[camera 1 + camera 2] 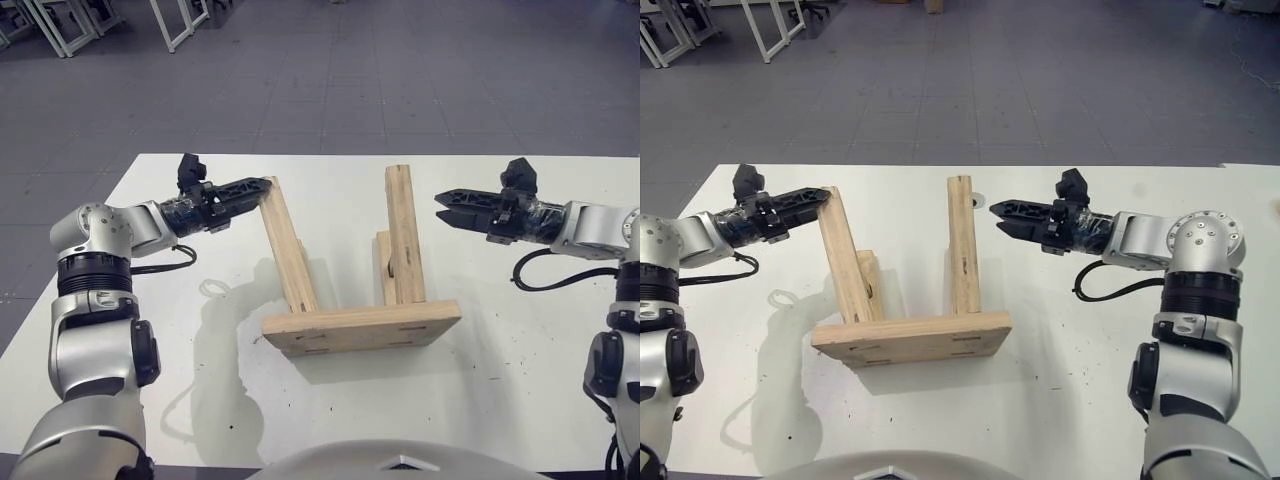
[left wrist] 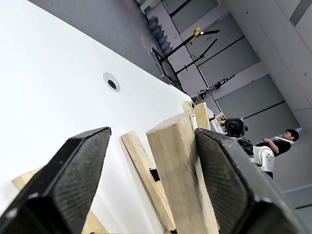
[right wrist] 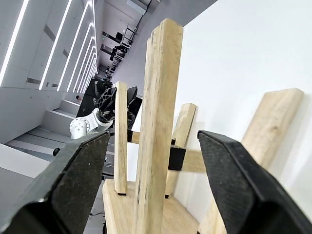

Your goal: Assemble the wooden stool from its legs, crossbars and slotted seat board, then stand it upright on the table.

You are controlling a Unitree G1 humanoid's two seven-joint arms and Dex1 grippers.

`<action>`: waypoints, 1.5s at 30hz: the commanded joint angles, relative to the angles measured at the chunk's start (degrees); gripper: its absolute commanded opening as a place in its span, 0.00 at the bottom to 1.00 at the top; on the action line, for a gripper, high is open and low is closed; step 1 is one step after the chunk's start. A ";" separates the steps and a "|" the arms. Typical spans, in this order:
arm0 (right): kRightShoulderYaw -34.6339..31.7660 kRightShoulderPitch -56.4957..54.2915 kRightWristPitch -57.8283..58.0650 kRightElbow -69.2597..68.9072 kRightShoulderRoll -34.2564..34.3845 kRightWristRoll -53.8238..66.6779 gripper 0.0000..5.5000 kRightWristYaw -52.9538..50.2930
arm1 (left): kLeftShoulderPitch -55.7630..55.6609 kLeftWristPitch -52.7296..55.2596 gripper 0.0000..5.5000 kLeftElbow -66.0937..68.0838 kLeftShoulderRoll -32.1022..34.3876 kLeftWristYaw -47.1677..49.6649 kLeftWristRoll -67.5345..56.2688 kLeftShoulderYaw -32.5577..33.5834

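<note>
The stool lies sideways mid-desk, legs pointing to the far edge. The left gripper is open around the left leg tip. The right gripper is open and apart.

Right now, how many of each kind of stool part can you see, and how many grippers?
Legs: 4
Crossbars: 1 clearly seen; others may be hidden
Seat board: 1
Grippers: 2 (left gripper, right gripper)
Total: 8
</note>
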 commanded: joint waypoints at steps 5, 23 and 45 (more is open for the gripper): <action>2.53 17.87 -12.87 -17.74 -10.57 -10.36 0.61 17.97 | 19.77 4.08 0.57 -25.76 12.46 -12.59 -6.01 9.35; 20.37 29.37 -50.30 -32.37 -17.24 -37.36 0.61 46.79 | 51.59 -46.51 0.57 -56.06 9.05 -21.66 21.22 -7.51; 11.57 15.96 -17.73 -40.99 -7.71 -18.33 0.35 32.58 | 34.87 -9.05 0.37 -59.18 7.56 -10.60 -4.95 -2.74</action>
